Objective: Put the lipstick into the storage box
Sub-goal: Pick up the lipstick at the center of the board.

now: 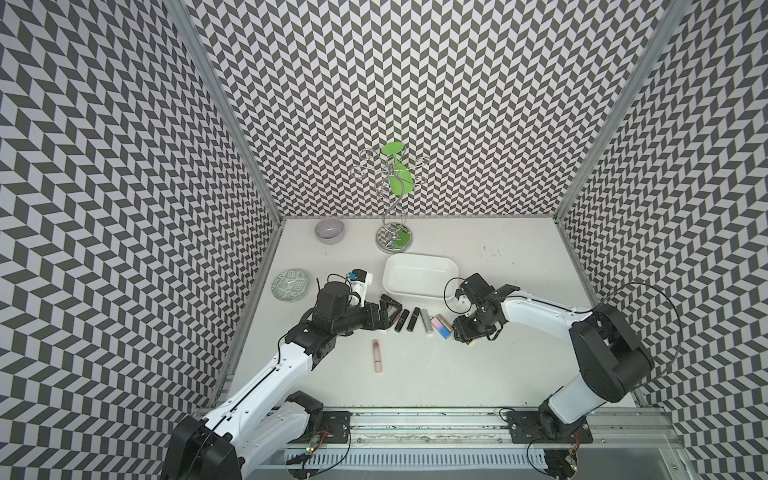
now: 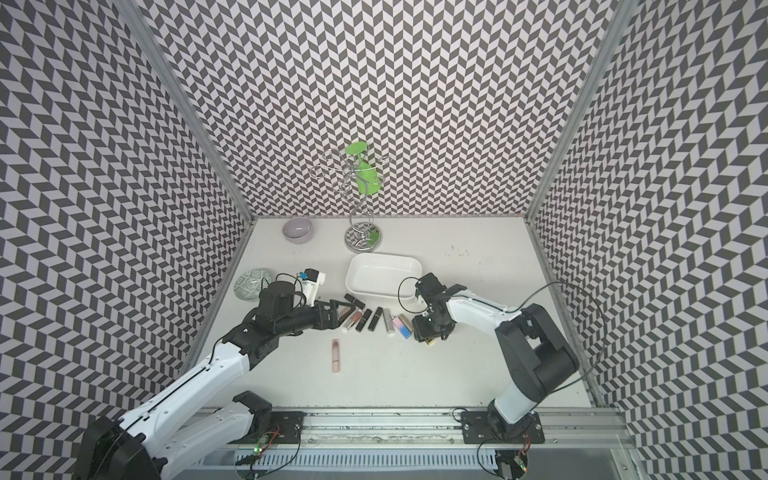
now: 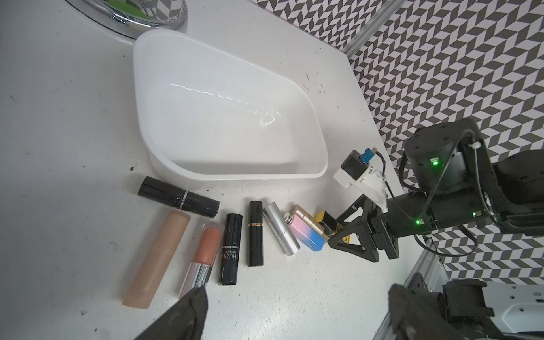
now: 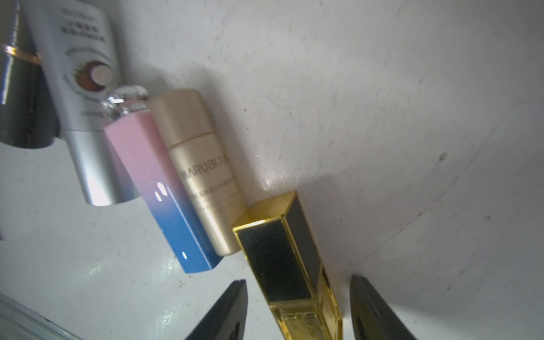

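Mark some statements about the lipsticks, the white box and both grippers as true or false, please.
1. The white rounded plastic storage box is empty. True.
2. The right gripper is shut on the pink-to-blue square lipstick. False: its jaws stand open either side of the black and gold square lipstick.
3. The left gripper is open and holds nothing. True.
4. The pale pink tube lipstick lies in the small round lilac bowl. False: it lies alone on the white table, apart from the row.
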Motion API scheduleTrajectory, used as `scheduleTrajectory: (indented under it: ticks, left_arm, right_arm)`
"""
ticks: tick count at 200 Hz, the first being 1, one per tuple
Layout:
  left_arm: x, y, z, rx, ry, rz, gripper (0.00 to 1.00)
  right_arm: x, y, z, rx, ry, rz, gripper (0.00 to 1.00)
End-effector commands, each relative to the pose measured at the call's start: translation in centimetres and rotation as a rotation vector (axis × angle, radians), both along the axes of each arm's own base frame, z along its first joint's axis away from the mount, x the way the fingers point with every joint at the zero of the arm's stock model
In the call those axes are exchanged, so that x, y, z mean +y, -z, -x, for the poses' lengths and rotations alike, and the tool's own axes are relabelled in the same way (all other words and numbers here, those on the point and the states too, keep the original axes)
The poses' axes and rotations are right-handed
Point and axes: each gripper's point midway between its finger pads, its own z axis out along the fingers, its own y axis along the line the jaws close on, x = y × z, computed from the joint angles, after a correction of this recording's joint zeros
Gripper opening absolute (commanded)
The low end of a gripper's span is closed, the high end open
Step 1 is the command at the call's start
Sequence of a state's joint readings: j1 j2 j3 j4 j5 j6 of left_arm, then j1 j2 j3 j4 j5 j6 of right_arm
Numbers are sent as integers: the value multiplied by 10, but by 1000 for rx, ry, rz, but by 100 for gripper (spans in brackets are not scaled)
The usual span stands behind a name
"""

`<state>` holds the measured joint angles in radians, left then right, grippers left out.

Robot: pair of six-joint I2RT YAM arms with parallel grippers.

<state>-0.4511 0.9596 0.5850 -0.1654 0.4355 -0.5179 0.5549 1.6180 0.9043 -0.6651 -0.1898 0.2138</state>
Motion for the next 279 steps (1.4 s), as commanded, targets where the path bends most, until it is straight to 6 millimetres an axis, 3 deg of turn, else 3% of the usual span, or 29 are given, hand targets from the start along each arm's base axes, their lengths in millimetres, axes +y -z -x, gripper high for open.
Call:
scheduleTrajectory:
  ticks: [1, 121, 159, 216, 242, 279]
  left_arm:
    - [-1, -3, 2, -13, 8, 14, 99]
    - [-4, 0, 4, 2, 12, 31, 99]
    - [-3, -3, 4, -2, 9, 39, 99]
    - [-18, -30, 2, -47, 72, 119, 99]
    - [-30, -62, -1, -102, 135, 197, 99]
    - [-54, -123, 4, -184, 296, 361, 99]
  right_arm:
    - [-3, 9, -4, -12, 18, 41, 56]
    - [-12, 11, -4, -40, 48, 91, 24]
    - [-10, -7, -11, -78, 54, 76, 20]
    - [-2, -84, -31, -204, 35, -72, 20]
    - [20, -145, -35, -267, -30, -330, 20]
    - [68, -237, -21, -306, -220, -754, 20]
